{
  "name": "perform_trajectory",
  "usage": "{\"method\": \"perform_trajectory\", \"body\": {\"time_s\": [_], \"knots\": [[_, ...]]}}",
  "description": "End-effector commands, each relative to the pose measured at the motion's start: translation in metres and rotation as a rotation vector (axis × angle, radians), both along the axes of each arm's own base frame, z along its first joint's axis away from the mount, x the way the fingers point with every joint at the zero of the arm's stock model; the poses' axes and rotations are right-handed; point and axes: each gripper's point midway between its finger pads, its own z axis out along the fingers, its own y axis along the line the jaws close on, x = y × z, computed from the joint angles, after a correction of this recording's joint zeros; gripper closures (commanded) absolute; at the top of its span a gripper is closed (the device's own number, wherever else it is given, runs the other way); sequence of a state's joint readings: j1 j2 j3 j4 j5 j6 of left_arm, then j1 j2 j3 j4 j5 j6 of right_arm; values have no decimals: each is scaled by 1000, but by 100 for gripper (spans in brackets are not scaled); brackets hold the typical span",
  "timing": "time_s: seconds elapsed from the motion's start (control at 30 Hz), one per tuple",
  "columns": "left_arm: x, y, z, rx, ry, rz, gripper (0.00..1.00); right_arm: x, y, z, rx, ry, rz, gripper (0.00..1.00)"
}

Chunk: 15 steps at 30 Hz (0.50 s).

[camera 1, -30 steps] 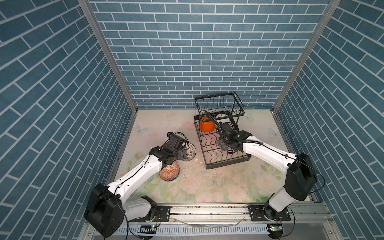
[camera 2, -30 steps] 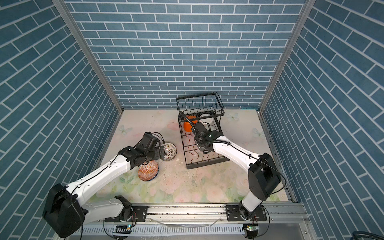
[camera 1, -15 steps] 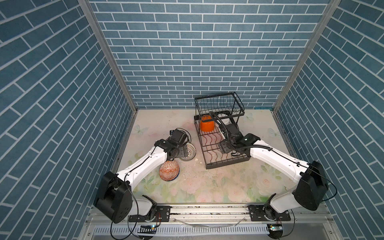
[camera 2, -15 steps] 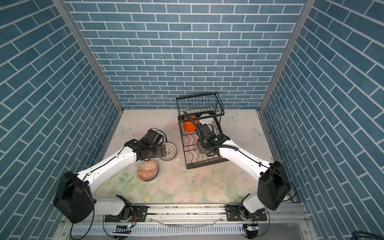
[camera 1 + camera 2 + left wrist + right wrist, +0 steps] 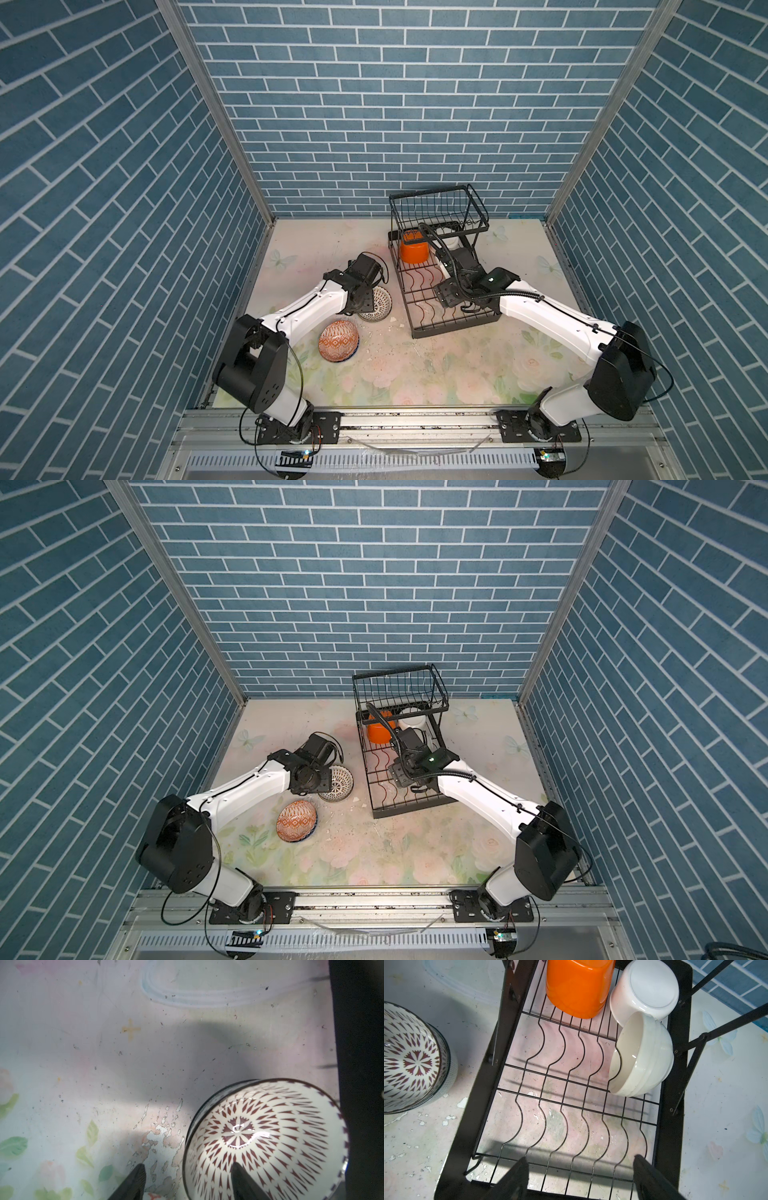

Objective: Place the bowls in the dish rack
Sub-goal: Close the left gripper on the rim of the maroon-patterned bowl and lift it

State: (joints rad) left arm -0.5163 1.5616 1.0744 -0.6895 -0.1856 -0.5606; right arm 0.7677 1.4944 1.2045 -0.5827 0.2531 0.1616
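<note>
Two fingers of the left pincer [image 5: 187, 1164] stand astride the rim of the dart bowl [image 5: 270, 1136]: one finger [image 5: 243, 1180] reaches inside, while the other finger [image 5: 135, 1180] is outside over the mat [image 5: 83, 1043], apart from the wall. The jaws are part-way apart and nothing is gripped yet. That bowl sits upright in another bowl on the mat, just beside the rack [image 5: 453, 328] on its long side. The diamond bowl [image 5: 338, 347] lies farther out from the rack on the same side, also upright and untouched.

The right pincer [image 5: 579, 1157] hangs with its jaws wide and empty over the rack's open end, away from the basket. Beyond it on the base sit three bowls. The cream bowl [image 5: 641, 1059] is tipped on edge against the divider wires, with the white bowl [image 5: 645, 987] upside down just behind it, the two touching or nearly so. The orange bowl [image 5: 577, 989] is beside the white one, under the basket end.

So three are loaded and at least three remain on the mat. The raised basket looks empty. My guess is about half done. The next step is likely to be closing on the dart bowl's wall and carrying it across to the free dividers — these are plentiful.
</note>
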Motion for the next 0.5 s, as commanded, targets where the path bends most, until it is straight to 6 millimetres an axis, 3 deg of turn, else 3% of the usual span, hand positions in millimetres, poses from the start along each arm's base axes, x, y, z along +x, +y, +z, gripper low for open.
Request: {"method": "perform_trajectory", "body": {"time_s": [0.0, 0.13, 0.47], "knots": [[6, 0, 0, 4, 8, -3, 44, -4, 2, -13, 18, 40, -14, 21], [9, -2, -5, 7, 17, -2, 58, -4, 6, -13, 30, 46, -6, 21], [14, -6, -9, 11, 29, -5, 75, -3, 9, -17, 30, 55, 0, 22]]}}
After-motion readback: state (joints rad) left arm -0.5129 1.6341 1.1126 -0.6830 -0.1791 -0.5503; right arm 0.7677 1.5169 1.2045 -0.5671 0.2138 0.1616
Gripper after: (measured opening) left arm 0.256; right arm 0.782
